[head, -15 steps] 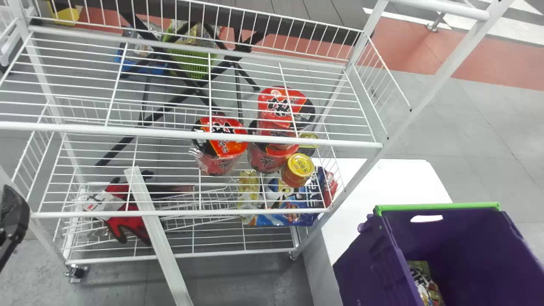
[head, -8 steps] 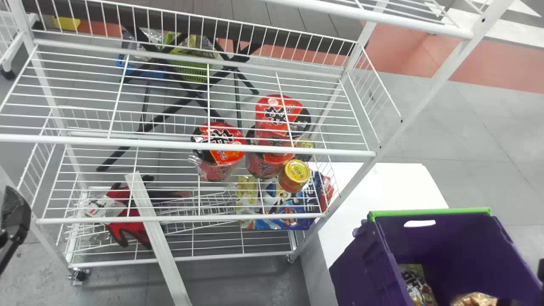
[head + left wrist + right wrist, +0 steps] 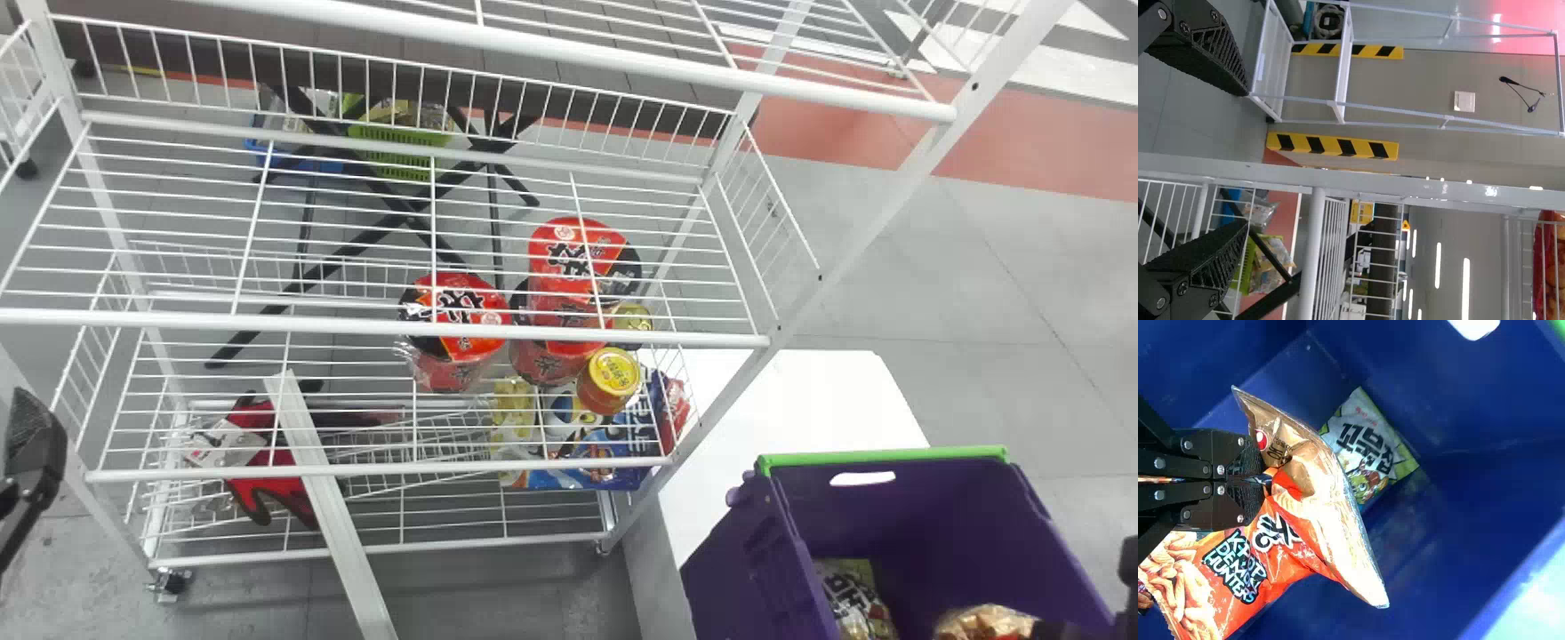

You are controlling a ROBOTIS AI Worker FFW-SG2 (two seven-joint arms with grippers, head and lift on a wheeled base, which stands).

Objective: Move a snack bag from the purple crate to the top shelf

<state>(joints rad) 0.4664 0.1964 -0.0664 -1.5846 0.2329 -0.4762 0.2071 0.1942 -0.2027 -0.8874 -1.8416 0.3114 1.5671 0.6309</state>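
Note:
At the left edge of the head view is my left gripper [image 3: 34, 462]; in the left wrist view the left gripper [image 3: 1247, 159] stands open, fingers wide apart beside the rack. My right gripper [image 3: 1055, 630] is low in the purple crate [image 3: 898, 516], next to the golden end of a snack bag [image 3: 985, 621]. In the right wrist view the right gripper [image 3: 1265, 480] is shut on the crumpled edge of this orange snack bag [image 3: 1281, 553]. A second snack bag [image 3: 1368, 447] lies beyond it on the crate floor. The highest shelf [image 3: 622, 64] crosses the top of the head view.
Cup noodles [image 3: 458, 320] and a yellow-lidded can [image 3: 611, 378] stand below the middle shelf [image 3: 382, 322]. Red gloves [image 3: 267, 462] lie lower left. The crate stands on a white table [image 3: 800, 400] beside a slanting rack post [image 3: 889, 213]. A red bag [image 3: 1551, 267] edges the left wrist view.
In the head view, the rack has shifted down and the highest shelf's front rail has come in at the top. The golden bag end and the right gripper have appeared at the lower right.

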